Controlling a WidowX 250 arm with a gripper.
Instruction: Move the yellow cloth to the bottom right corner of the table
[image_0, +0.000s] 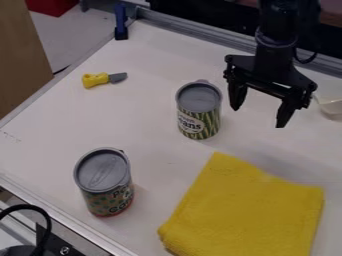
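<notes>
My gripper (257, 116) hangs above the table at the upper right, its two fingers spread wide with nothing between them. The yellow cloth (250, 212) lies folded flat at the lower right, running to the bottom edge of the view. A stretch of white table separates the cloth from the gripper, which is farther back and not touching it.
A green beans can (199, 112) stands just left of the gripper, and another can (105, 182) is at the lower left, left of the cloth. A toy knife (103, 79) lies at the upper left. A pale bowl (330, 107) sits at the right edge.
</notes>
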